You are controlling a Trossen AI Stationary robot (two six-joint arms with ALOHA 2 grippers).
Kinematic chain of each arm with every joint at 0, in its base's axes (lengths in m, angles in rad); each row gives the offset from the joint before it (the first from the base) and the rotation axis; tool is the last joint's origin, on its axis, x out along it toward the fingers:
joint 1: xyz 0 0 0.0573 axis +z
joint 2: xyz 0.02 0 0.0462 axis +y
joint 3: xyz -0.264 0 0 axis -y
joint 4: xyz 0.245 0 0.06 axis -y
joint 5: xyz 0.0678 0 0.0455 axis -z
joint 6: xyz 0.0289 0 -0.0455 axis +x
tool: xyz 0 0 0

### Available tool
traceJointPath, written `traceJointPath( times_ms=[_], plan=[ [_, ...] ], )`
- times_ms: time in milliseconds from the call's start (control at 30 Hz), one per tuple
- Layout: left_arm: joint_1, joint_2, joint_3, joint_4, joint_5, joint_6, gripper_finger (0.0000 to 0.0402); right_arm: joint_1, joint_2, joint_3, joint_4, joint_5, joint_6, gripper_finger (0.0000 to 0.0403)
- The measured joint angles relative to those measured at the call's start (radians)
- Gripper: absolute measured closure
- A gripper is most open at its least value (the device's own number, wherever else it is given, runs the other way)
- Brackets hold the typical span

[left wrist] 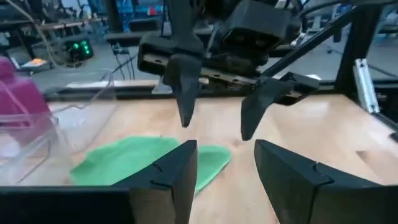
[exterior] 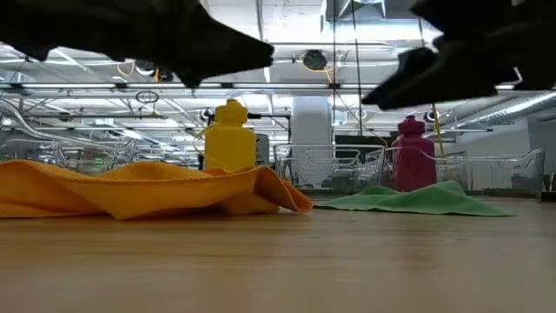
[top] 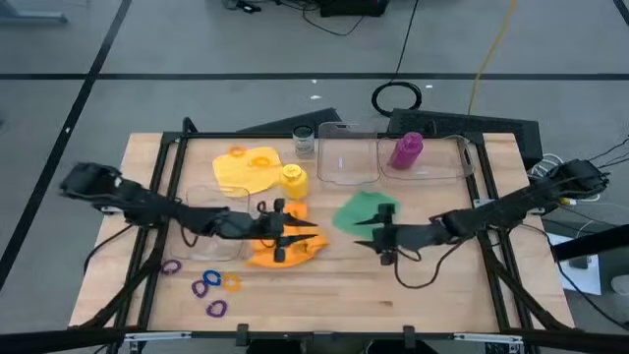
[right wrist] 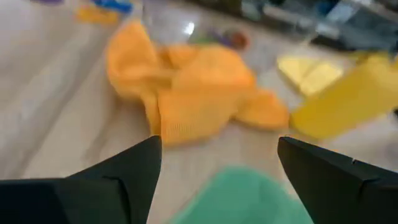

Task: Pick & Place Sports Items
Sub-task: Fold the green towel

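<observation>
My left gripper hangs open and empty just above an orange cloth that lies crumpled at the table's middle. My right gripper faces it, open and empty, at the near edge of a flat green cloth. In the low view both grippers are clear of the table. The left wrist view shows my own open fingers with the right gripper and the green cloth beyond. The right wrist view shows its open fingers facing the orange cloth. A yellow bottle stands behind the orange cloth.
A yellow cloth lies at the far left. A purple bottle stands in a clear box; another clear box and a glass jar are beside it. A third clear box is under the left arm. Coloured rings lie near the front left.
</observation>
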Motion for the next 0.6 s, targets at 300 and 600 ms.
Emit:
traceJointPath(
  times_ms=[300,600],
  plan=[
    [0.016,0.026,0.019,-0.005,0.000,-0.008,0.0263,0.016,0.000,0.000,-0.308,-0.021,0.305,0.0161],
    [0.015,0.026,0.019,-0.005,0.000,-0.014,0.0263,0.106,0.000,0.000,-0.462,-0.015,0.453,0.0161]
  ],
)
